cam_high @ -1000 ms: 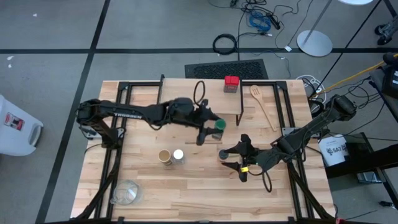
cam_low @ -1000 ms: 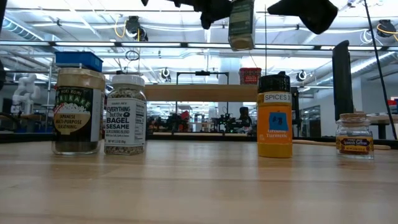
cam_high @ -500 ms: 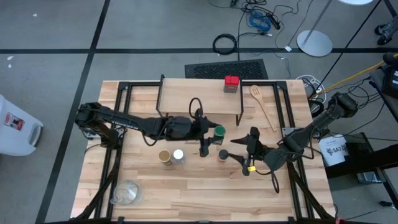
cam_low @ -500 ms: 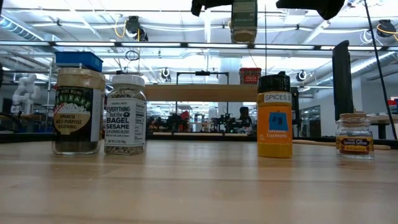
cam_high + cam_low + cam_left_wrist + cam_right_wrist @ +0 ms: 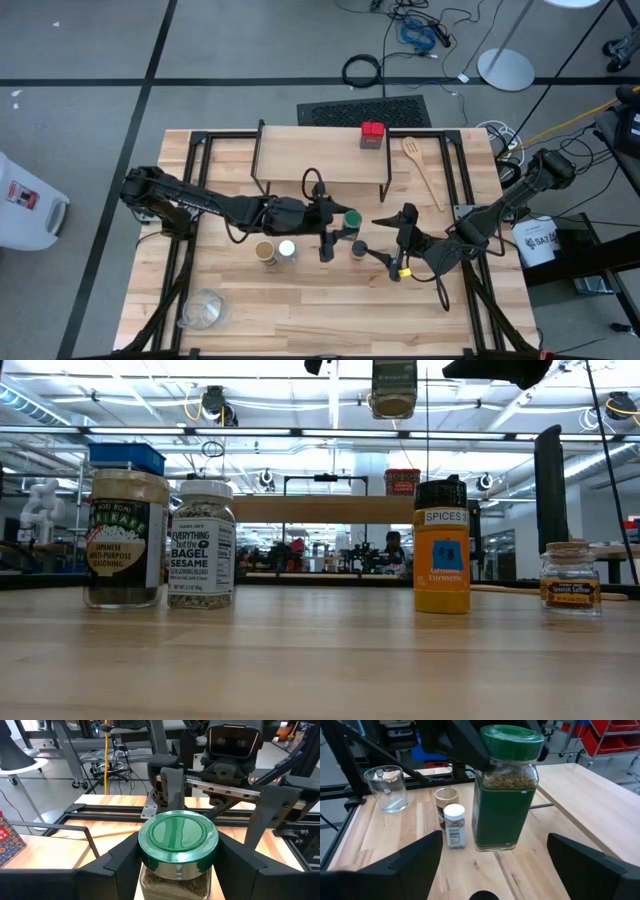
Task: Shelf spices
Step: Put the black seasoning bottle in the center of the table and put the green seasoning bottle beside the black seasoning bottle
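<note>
Left gripper (image 5: 176, 870) drew back from the shelf (image 5: 320, 165), clamped on green-lidded jar (image 5: 351, 217) (square glass, greenish herbs), right gripper (image 5: 392, 243) spread wide.

Two dark jointed arms, black looping cables, yellow marking by the right pincer (image 5: 392, 246)

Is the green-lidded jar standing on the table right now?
No, the green-lidded jar hangs in the left gripper, well above the tabletop.

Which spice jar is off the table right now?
The green-lidded jar, clamped in the left gripper and raised above the tabletop. The tan-lidded, white-lidded and black-lidded jars all stand on the wood.
</note>
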You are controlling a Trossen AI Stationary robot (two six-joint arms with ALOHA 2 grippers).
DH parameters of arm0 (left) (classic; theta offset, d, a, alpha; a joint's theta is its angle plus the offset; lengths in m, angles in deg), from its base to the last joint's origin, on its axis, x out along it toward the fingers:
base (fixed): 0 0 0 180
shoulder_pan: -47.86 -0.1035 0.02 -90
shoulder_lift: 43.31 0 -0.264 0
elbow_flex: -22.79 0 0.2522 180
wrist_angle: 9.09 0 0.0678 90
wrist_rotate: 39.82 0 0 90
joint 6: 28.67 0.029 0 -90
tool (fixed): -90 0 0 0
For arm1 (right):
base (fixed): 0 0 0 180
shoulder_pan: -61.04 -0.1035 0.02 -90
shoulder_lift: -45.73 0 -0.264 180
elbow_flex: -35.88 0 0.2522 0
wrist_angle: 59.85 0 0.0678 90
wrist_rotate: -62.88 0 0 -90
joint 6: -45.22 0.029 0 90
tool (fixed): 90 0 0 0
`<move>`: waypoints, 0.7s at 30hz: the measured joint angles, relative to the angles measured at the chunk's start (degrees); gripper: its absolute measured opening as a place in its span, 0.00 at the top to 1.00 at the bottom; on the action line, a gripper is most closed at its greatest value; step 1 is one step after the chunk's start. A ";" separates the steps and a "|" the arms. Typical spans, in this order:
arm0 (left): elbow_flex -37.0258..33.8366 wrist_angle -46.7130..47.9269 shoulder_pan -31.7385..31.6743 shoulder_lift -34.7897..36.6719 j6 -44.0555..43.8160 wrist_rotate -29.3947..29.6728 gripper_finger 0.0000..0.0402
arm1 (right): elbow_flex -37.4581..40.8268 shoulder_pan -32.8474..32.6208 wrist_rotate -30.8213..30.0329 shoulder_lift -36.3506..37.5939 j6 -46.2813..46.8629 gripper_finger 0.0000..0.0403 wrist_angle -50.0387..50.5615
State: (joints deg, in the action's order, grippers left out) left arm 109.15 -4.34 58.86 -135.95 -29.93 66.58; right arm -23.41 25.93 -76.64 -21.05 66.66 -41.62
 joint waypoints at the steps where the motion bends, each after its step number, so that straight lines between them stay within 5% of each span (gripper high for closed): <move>1: 0.00 0.00 0.00 0.00 0.01 0.00 0.47 | -0.01 0.21 0.01 0.00 0.37 0.14 0.00; 21: -1.17 0.95 1.25 0.00 -1.60 2.36 0.47 | 0.01 2.05 0.48 -0.09 2.07 0.14 0.00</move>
State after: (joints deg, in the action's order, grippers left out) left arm 107.98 -3.39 60.11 -135.95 -31.53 68.94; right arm -23.40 27.98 -76.15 -21.14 68.73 -41.62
